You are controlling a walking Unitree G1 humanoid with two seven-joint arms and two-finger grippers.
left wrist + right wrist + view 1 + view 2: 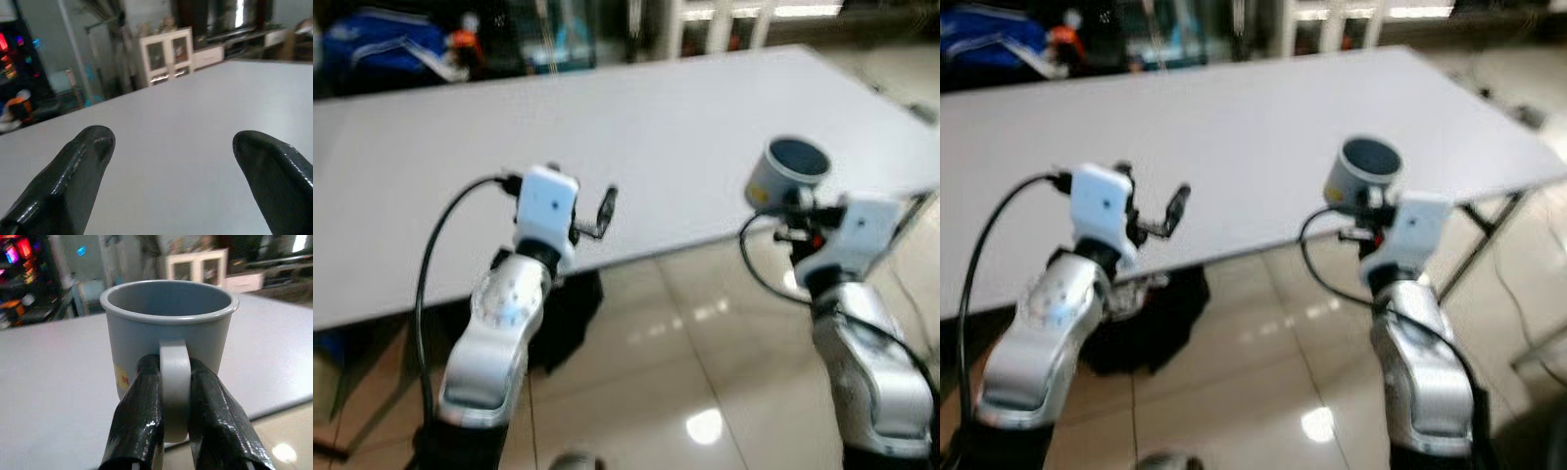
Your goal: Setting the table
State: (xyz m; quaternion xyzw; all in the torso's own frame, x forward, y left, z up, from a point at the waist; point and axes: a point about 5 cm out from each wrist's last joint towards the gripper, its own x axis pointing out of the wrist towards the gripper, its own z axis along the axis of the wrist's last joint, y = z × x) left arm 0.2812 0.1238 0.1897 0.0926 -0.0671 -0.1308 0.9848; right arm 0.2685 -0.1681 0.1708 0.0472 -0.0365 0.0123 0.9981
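Mug [168, 328] handle pinched by right end effector [174, 382]; left end effector [173, 161] wide over table [186, 122]

Home living or dining room: large grey table [607, 127] on glossy tiled floor [705, 352], white glass-door cabinet [166, 51] and low TV-style unit [244, 39] at wall, blue bag [386, 49] behind, blurred.

Glossy beige tiled floor [705, 362]; white cabinet [166, 54] behind
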